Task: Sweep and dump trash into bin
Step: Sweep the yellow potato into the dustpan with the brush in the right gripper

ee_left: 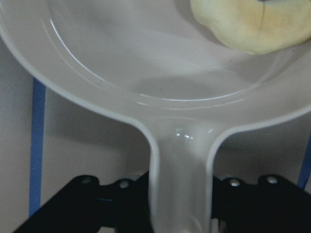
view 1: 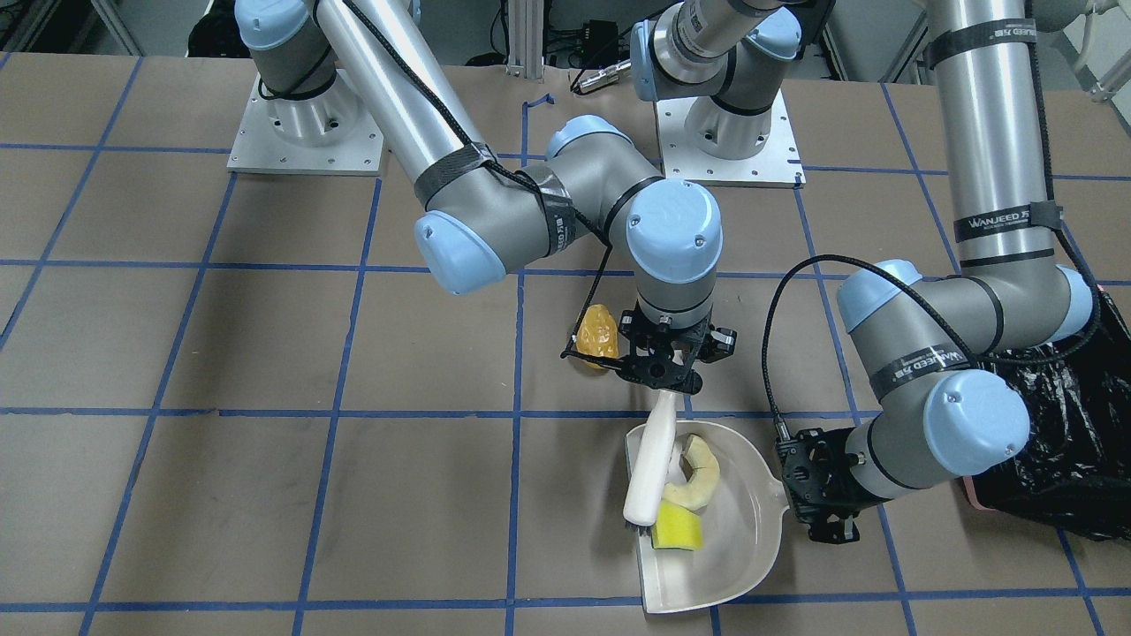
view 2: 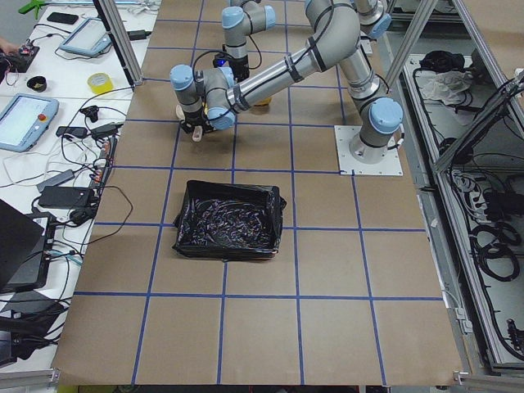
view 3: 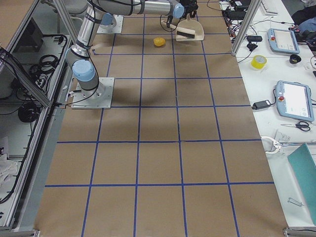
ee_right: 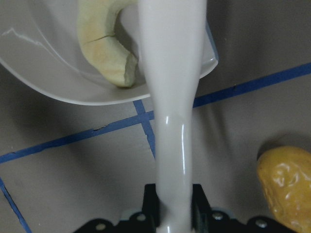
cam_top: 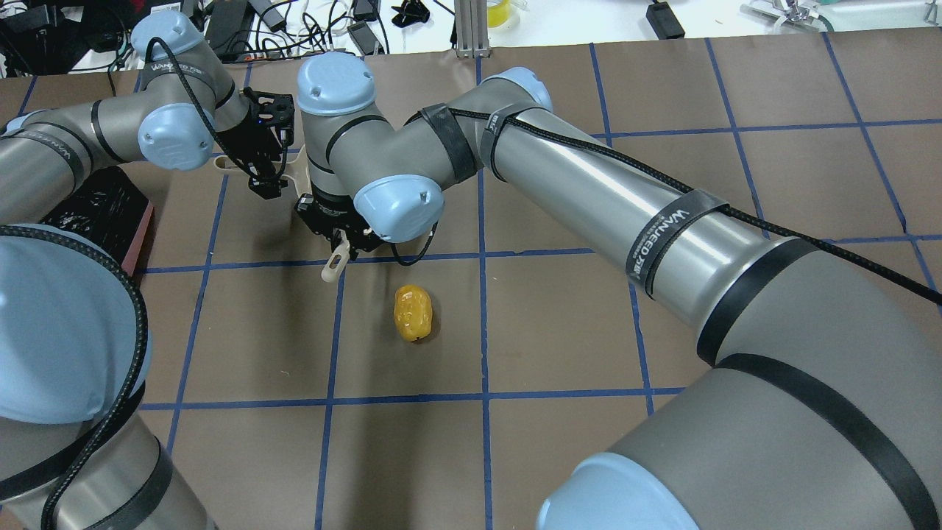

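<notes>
The beige dustpan (view 1: 747,530) lies on the table and holds the pale cream crescent slice (view 1: 694,473) and the yellow sponge wedge (view 1: 679,527). My left gripper (view 1: 817,499) is shut on the dustpan's handle (ee_left: 180,184). My right gripper (view 1: 664,375) is shut on the beige brush (view 1: 649,464), whose head is above the pan's open edge, beside the sponge. The orange-yellow lump (view 1: 598,336) lies on the table outside the pan, just beside my right gripper; it also shows in the overhead view (cam_top: 413,313). The bin (view 2: 229,219), pink with a black bag, stands behind my left arm (view 1: 1060,442).
The table is brown paper with a blue tape grid. The two arm bases (view 1: 305,124) are bolted at the robot's side. Operator gear, a tape roll (view 3: 258,61) and tablets lie on side benches off the table.
</notes>
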